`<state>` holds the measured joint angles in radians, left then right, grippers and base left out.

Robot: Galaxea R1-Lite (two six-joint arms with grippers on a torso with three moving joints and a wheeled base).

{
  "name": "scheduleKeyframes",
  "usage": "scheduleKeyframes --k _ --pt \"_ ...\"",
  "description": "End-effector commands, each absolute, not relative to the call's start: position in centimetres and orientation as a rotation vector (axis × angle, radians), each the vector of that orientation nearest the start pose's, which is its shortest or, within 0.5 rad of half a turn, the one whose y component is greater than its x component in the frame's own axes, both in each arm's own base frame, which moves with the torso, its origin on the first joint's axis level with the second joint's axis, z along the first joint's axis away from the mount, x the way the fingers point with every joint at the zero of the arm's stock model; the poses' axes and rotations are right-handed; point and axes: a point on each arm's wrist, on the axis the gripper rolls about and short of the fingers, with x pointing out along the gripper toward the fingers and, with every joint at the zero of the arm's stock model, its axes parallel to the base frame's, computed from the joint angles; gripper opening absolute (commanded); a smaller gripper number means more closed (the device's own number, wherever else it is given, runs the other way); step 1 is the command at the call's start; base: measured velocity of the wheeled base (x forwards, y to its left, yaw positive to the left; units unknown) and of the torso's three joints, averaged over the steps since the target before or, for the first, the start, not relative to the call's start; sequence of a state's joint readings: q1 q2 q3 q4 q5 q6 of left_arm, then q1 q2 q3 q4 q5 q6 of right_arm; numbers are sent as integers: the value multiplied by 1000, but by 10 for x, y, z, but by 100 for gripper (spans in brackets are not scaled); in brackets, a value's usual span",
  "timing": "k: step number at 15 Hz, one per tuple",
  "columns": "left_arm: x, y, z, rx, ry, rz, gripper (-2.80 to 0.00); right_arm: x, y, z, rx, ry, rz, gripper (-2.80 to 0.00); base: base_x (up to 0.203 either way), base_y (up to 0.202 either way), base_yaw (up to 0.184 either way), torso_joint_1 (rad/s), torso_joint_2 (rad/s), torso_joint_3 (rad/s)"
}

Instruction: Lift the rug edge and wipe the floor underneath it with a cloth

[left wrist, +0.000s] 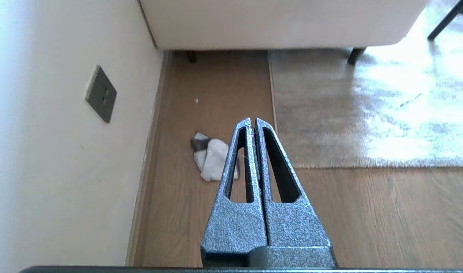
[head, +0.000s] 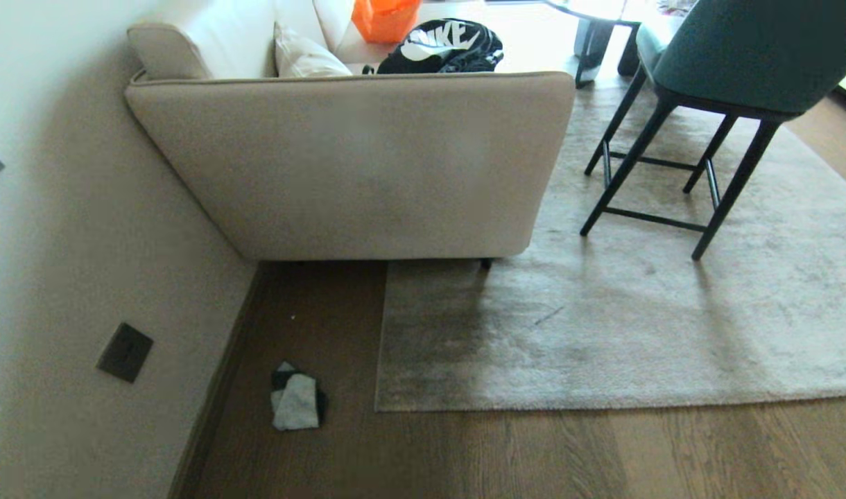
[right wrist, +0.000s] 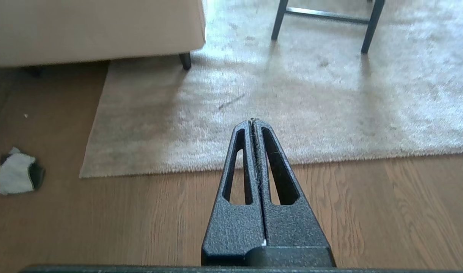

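A: From the head view, where does everything sit?

B: The rug edge [head: 534, 405] runs straight along the near side, its corner [head: 380, 407] lying flat on the floor [head: 534, 457]. The cloth [head: 297, 400] lies crumpled to the left of that corner, near the wall [head: 62, 277]. A sofa [head: 354, 166] leg and a chair [head: 728, 76] stand on the rug farther back, so it probably won't slide.

A: And the left wrist view?

B: The left gripper [left wrist: 253, 120] hangs above the floor with its jaws pressed together, empty. The cloth [left wrist: 212, 159] looks soft and light, an easy pinch on a raised fold.

A: The right wrist view?

B: The right gripper [right wrist: 253, 121] is also closed and empty, above the rug edge [right wrist: 330, 159]. The pile looks floppy but thin; I'd slip a finger under the free corner [right wrist: 83, 174].
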<state>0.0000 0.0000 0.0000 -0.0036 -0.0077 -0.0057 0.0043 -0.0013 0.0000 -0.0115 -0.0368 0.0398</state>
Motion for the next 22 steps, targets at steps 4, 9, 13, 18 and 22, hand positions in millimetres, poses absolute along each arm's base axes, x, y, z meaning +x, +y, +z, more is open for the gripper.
scheduleKeyframes --k 4,9,13,18,22 --pt "-23 0 76 -7 -3 -8 -280 -23 -1 77 40 -13 -32 -280 0 0 0 2 4 203" --pt "-23 0 76 -8 -4 -8 -280 -23 -1 77 40 -13 -31 -280 0 0 0 2 2 202" --pt "-23 0 76 -8 -5 -8 -280 -23 -1 77 40 -13 -32 -280 0 0 0 3 1 202" --pt "-23 0 76 -8 -5 -8 -280 -23 -1 77 40 -13 -31 -280 0 0 0 3 0 99" --pt "-23 0 76 -11 -5 -8 -280 -23 -1 77 40 -13 -32 -280 0 0 0 2 -1 7"
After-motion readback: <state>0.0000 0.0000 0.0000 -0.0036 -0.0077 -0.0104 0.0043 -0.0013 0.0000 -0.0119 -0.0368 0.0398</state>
